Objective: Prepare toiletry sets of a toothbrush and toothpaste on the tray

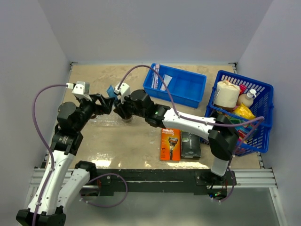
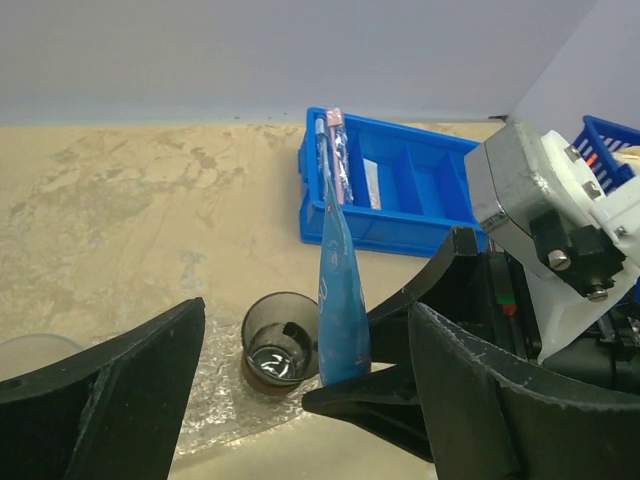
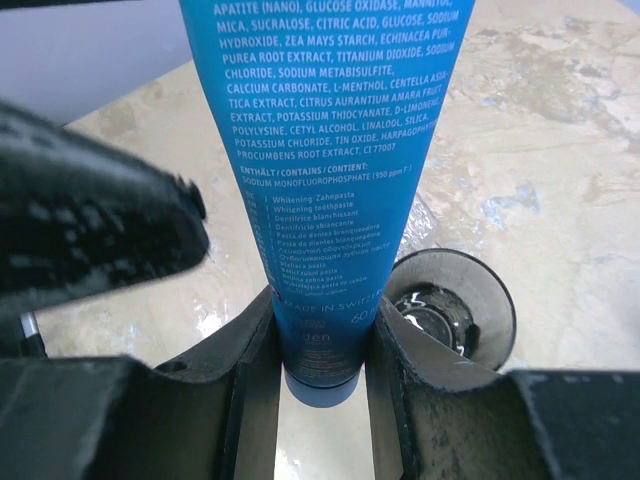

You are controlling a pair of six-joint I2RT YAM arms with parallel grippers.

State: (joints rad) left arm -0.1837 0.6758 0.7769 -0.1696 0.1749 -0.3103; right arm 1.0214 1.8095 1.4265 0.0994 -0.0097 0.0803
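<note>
While the right gripper [image 3: 322, 340] pinches the toothpaste [image 3: 330, 150] at its cap end, the blue tube stands upright with its flat crimped end on top, above the table's [image 1: 136, 141] 10 o'clock part. Both black fingers [image 3: 258, 400] press on the tube's lower sides. The left gripper [image 1: 104, 104] faces it from 9 o'clock, its jaws spread wide. The tube sits in the gap between them, and neither left finger touches it in the left wrist view. A brownish cup [image 2: 282, 340] stands upright at 5 o'clock from the tube, low beside it, on the clear tray [image 2: 215, 405], which shows as a faint glossy patch on the beige top. A second pale cup [image 2: 30, 352] shows at the left wrist view's 8 o'clock edge, too cut off to tell more. The toothbrush [image 2: 322, 150] lies at the 9 o'clock end of the blue bin [image 1: 181, 87], which sits at the table's 1 o'clock. A lattice basket [image 1: 256, 87] full of goods stands at 3 o'clock, and two razor packs [image 1: 170, 143] lie side by side at 5 o'clock.
</note>
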